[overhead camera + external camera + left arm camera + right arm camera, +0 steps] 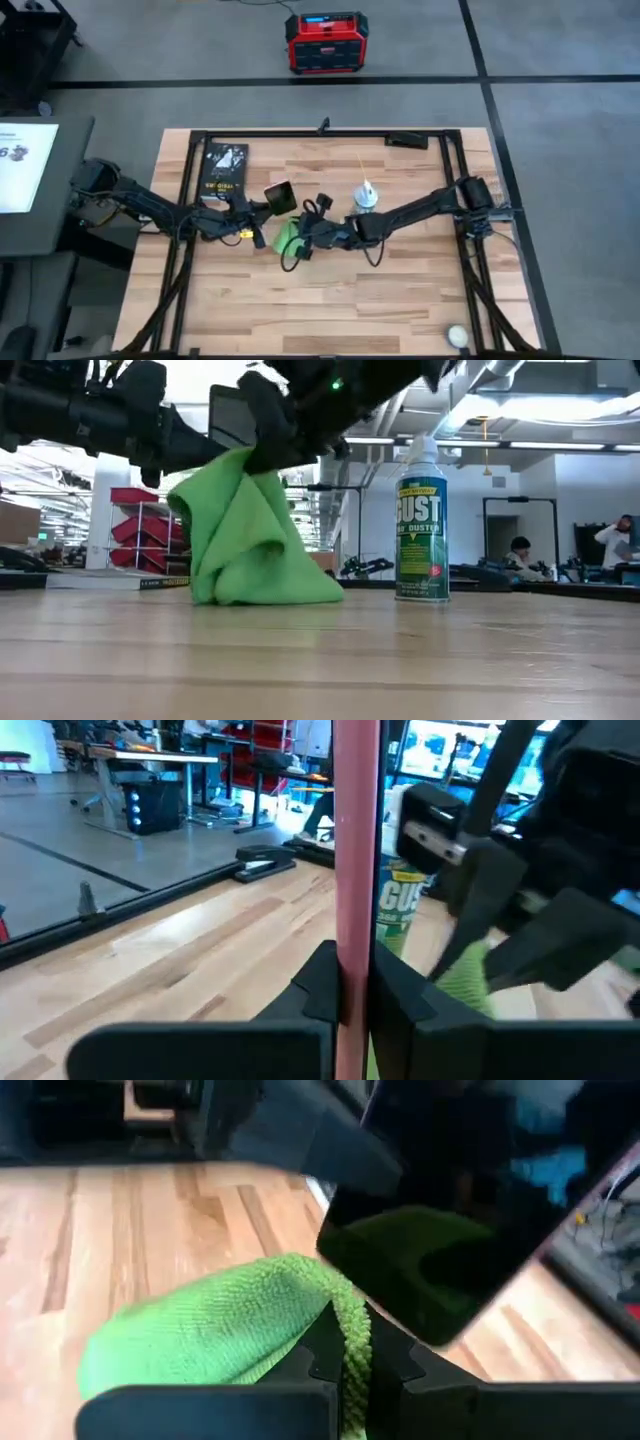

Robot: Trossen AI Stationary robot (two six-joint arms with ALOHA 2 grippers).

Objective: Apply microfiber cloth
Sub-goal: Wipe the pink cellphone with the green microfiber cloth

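From my right hand (343,1365), clamped on a fold of the green cloth (215,1330), the phone (440,1265) lies just ahead and slightly above, its dark glass facing me and mirroring the green. My left hand (345,990) grips that phone by its pink edge, so the right is the one to wipe. The cloth hangs bunched from the pinch, its hem resting on the table (320,660) mid-board. Farther off stands the duster can (421,520), upright.

Duster can (367,197), black book (223,170), red box (326,43), small white ball (457,336).
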